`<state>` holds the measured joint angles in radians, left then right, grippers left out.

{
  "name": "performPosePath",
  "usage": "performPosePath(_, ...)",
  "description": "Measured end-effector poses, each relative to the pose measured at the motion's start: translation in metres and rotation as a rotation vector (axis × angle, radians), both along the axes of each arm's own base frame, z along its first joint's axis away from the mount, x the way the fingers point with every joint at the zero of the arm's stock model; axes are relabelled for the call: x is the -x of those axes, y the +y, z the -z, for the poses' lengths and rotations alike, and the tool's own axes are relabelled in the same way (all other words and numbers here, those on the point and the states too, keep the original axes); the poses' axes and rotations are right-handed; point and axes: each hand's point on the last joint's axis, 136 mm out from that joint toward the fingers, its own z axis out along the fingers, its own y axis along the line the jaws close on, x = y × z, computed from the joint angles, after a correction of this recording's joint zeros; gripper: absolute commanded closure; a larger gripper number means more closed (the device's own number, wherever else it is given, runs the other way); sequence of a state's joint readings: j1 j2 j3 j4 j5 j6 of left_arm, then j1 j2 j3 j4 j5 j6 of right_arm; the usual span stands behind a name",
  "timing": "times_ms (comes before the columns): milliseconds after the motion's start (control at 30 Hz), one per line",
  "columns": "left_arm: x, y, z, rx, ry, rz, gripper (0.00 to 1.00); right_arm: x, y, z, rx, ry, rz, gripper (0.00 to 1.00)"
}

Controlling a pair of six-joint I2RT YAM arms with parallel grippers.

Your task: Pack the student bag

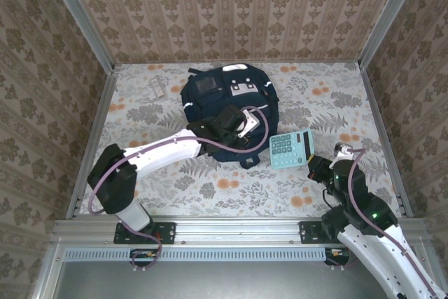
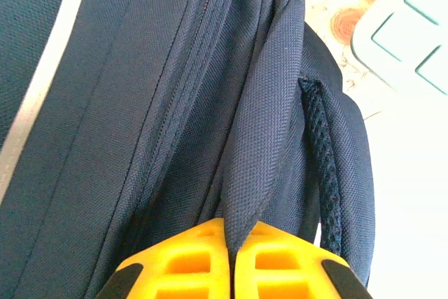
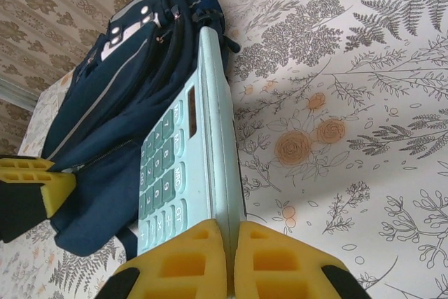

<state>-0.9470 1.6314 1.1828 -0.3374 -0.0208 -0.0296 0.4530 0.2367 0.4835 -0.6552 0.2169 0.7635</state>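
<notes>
The student bag [image 1: 227, 96] lies flat in the upper centre of the top view; the left gripper [image 2: 231, 246] has its jaws pressed together on a fold of navy fabric by the zip line at the bag's lower right edge; the right gripper [image 3: 231, 257], at the lower right, pinches the edge of a mint-green calculator [image 3: 185, 166] just beside the bag. The bag looks soft, limp and light, so its cloth will likely pucker and drag rather than lift as one; the pinched flap next to the mesh-edged strap [image 2: 322, 173] seems the right hold for opening its mouth.
</notes>
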Motion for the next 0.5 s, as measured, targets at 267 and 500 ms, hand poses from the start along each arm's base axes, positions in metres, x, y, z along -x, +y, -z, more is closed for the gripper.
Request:
performPosePath(267,-0.001,-0.004,0.018,-0.015,0.025,-0.003,0.74,0.0,0.0,0.002,0.002,0.005,0.0,0.9)
performPosePath(500,-0.001,-0.007,0.02,-0.013,0.025,-0.002,1.0,0.0,0.001,0.004,0.0,0.01,-0.002,0.9)
